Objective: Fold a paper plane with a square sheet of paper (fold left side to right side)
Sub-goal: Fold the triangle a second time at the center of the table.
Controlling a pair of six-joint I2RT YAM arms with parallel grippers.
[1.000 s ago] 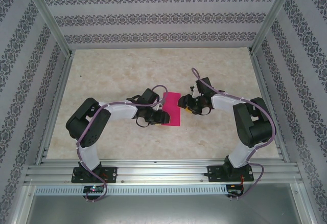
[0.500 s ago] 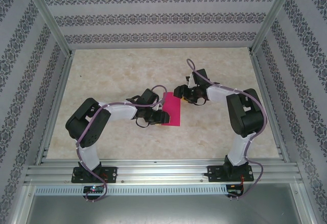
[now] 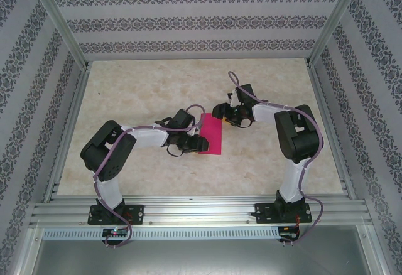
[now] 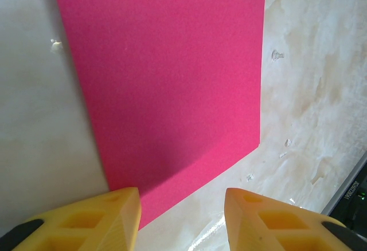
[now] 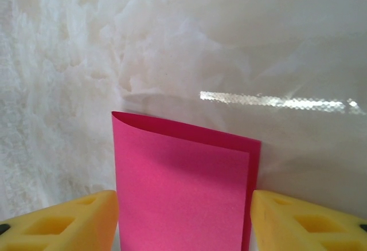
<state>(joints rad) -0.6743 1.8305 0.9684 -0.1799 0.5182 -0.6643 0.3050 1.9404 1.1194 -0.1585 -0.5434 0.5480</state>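
Observation:
The square sheet of paper (image 3: 211, 134) lies mid-table, bright magenta and folded in half into a narrow rectangle. In the right wrist view the paper (image 5: 180, 188) shows two layers. The upper layer stops a little short of the lower one on the right and bulges up at the fold on the left. My right gripper (image 3: 220, 112) is at the paper's far end, open, and its yellow fingers (image 5: 86, 216) straddle the paper's width. My left gripper (image 3: 199, 143) is at the near left edge, open. Its left finger (image 4: 109, 216) overlaps the paper (image 4: 172, 79) near a corner.
The tabletop (image 3: 188, 80) is pale and marble-patterned, with free room beyond and beside the paper. Aluminium rails (image 3: 201, 212) run along the near edge, and patterned walls (image 3: 188, 17) close in the other three sides. A shiny strip (image 5: 275, 101) glints on the table beyond the paper.
My right gripper has moved from the paper's right side up to its far end and has opened wider. The left arm and the paper have stayed put.

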